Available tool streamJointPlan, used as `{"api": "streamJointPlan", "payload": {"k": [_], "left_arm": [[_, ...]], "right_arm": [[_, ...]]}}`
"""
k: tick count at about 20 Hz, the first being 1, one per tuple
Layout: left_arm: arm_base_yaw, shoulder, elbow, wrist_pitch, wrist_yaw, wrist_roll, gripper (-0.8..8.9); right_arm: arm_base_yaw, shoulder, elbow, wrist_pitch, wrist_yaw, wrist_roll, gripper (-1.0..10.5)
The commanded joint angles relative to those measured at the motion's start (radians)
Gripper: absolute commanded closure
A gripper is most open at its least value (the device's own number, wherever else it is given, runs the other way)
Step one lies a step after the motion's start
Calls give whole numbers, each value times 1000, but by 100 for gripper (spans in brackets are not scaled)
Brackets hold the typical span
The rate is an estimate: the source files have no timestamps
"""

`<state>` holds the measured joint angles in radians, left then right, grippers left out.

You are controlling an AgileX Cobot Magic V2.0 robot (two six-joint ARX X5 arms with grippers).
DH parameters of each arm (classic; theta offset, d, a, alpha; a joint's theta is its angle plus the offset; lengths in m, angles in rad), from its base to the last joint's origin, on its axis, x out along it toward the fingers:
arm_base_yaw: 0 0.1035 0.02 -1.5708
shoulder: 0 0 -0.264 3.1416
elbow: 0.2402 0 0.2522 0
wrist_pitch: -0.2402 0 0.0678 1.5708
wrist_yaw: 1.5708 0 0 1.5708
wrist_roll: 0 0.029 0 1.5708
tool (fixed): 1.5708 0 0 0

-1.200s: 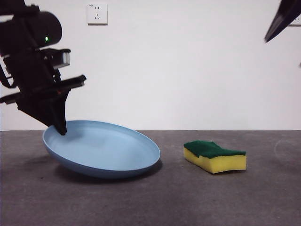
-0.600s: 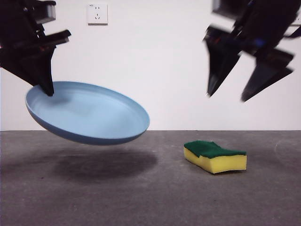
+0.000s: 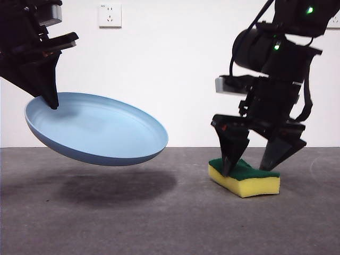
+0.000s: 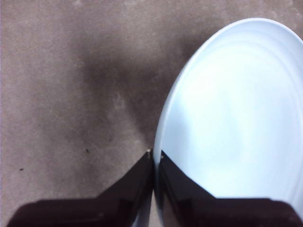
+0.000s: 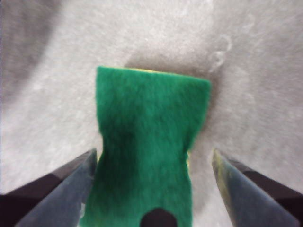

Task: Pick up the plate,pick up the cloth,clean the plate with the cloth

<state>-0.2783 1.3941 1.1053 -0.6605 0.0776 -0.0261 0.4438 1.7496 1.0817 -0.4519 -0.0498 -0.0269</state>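
My left gripper (image 3: 52, 101) is shut on the rim of the light-blue plate (image 3: 98, 130) and holds it tilted, clear above the table at the left. In the left wrist view the left gripper (image 4: 155, 156) pinches the plate's (image 4: 232, 118) edge. The cloth, a yellow sponge with a green top (image 3: 245, 178), lies on the table at the right. My right gripper (image 3: 254, 164) is open and straddles it, one jaw on each side. In the right wrist view the right gripper (image 5: 154, 165) has the green top of the sponge (image 5: 149, 137) between its spread jaws.
The dark grey table (image 3: 159, 223) runs to a white wall with a socket (image 3: 109, 15). The plate's shadow (image 3: 117, 186) lies on the table under it.
The right arm has come down from the upper right until its open jaws straddle the sponge. The left gripper lifted the plate off the table and now holds it about still.
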Motion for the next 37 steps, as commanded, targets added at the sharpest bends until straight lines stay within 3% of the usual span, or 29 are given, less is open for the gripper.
{"api": "streamJointPlan", "payload": {"k": [1, 8, 11, 14, 21, 23, 26, 27, 31, 34, 37], "left_arm": [[-4, 3, -5, 4, 2, 6, 821], [-4, 3, -5, 10, 2, 5, 821], [-4, 3, -5, 11, 2, 5, 821], [-5, 3, -5, 36, 2, 1, 821], [-95, 7, -5, 74, 9, -54, 821], [-145, 7, -5, 71, 18, -60, 821], [-208, 7, -5, 58, 37, -71, 821], [-227, 7, -5, 58, 39, -80, 821], [-256, 7, -5, 60, 61, -80, 821], [-261, 7, -5, 64, 59, -83, 821], [-251, 7, -5, 70, 56, -83, 821]], "right_arm": [[2, 20, 0, 14, 0, -8, 545], [11, 19, 0, 21, 0, -21, 965], [12, 5, 0, 20, -6, -9, 963], [54, -85, 0, 21, -83, 63, 963], [283, -299, 0, 47, -77, 132, 963], [309, -281, 0, 71, -61, 132, 963], [333, -244, 0, 100, 87, 131, 963], [333, -228, 0, 116, 96, 131, 963], [335, -197, 0, 169, 68, 132, 963], [367, -187, 0, 185, -32, 142, 963], [425, -187, 0, 155, -58, 142, 963]]}}
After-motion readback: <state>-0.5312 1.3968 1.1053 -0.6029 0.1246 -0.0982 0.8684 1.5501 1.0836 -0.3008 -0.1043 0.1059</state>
